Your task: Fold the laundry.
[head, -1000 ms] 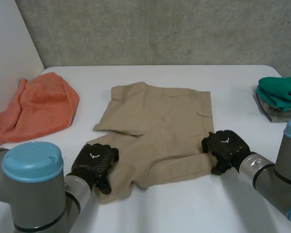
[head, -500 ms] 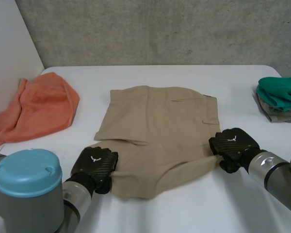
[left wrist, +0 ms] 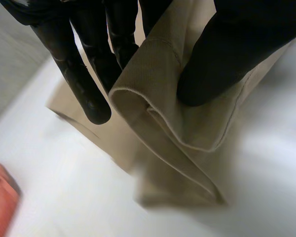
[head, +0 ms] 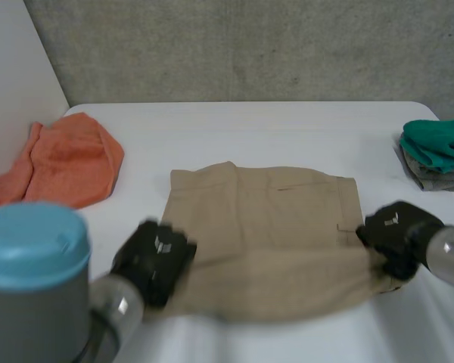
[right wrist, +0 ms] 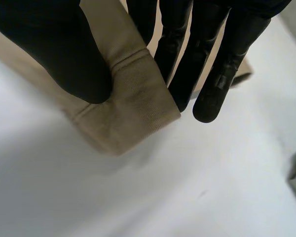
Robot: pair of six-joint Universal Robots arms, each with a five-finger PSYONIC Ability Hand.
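Tan shorts (head: 265,227) lie in the middle of the white table (head: 234,132), their near edge lifted off it. My left hand (head: 153,257) pinches the near left corner of the shorts (left wrist: 177,123) between thumb and fingers (left wrist: 79,74). At the near right corner, my right hand (head: 397,234) pinches the hem (right wrist: 133,98) between its thumb and its straight fingers (right wrist: 222,69). The cloth sags between the two hands.
An orange towel (head: 64,162) lies crumpled at the table's left side beside a white wall. At the far right edge sits a green cloth (head: 439,144) on top of a grey folded one (head: 443,178). A grey wall stands behind the table.
Both hands closed on the near corners of the shorts and lifted them. The shorts have been drawn nearer, and their far edge has slid this way.
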